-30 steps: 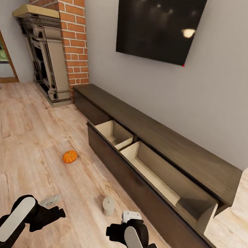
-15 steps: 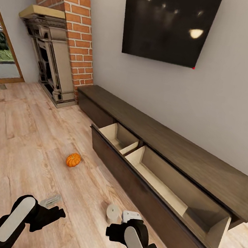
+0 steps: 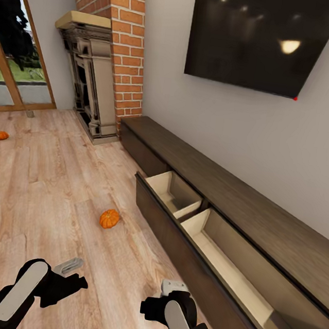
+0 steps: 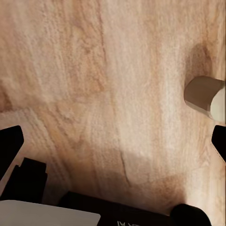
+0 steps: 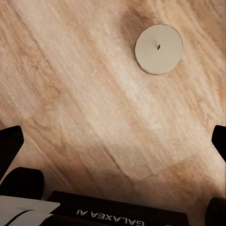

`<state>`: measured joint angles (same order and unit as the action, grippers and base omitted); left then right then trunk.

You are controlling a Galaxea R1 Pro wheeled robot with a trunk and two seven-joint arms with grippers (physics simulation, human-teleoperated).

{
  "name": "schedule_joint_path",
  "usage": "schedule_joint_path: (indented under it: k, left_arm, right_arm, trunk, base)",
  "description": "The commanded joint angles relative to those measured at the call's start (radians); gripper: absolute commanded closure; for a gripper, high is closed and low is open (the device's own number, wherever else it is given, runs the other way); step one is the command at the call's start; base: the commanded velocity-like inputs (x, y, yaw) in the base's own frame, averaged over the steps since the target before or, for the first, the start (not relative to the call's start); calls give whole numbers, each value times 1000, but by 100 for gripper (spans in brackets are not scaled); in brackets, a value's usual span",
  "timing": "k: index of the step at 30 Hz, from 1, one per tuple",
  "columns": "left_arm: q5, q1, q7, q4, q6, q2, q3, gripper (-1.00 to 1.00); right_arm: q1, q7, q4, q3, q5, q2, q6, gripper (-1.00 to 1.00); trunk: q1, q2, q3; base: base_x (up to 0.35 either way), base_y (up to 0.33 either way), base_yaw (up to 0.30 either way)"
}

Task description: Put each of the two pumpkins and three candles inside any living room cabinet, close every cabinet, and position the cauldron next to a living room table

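standing before the open dark-brown wooden cabinet (image 3: 211,243), both claws spread and empty; next, lower the right gripper (image 5: 113,136) onto the pale round candle (image 5: 158,49).

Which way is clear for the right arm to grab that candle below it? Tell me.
Probably yes, straight down: the candle stands upright on bare floor ahead of the open right claw, nothing between them.

the open drawer of the cabinet (image 3: 234,262) runs off the head view's right and bottom edge, so its far end is cut. In the left wrist view a candle (image 4: 205,96) is sliced by the frame edge. TV (image 3: 264,40) top's cropped too
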<state>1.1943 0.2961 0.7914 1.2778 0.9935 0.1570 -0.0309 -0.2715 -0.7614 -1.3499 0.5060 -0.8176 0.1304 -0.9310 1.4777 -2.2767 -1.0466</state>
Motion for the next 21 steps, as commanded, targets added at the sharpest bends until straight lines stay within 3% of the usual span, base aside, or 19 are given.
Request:
schedule_joint_path:
  k: [1, 10, 18, 21]
  left_arm:
    - [1, 0, 0, 0, 0, 0, 0, -100]
    - [2, 0, -1, 0, 1, -1, 0, -100]
    - [2, 0, -1, 0, 0, 0, 3, -100]
    - [2, 0, -2, 0, 0, 0, 3, -100]
  right_arm:
    - [0, 0, 0, 0, 0, 0, 0, -100]
    - [0, -1, 0, 0, 1, 0, 1, -100]
    - [0, -1, 0, 0, 2, 0, 2, -100]
    - [0, -2, 0, 0, 3, 0, 3, -100]
  trunk:
    - [0, 0, 0]
    - [0, 0, 0]
    - [0, 0, 0]
    - [12, -21, -9]
  base:
    - [67, -38, 52]
    - [178, 70, 10]
    - [31, 13, 0]
    - [3, 1, 0]
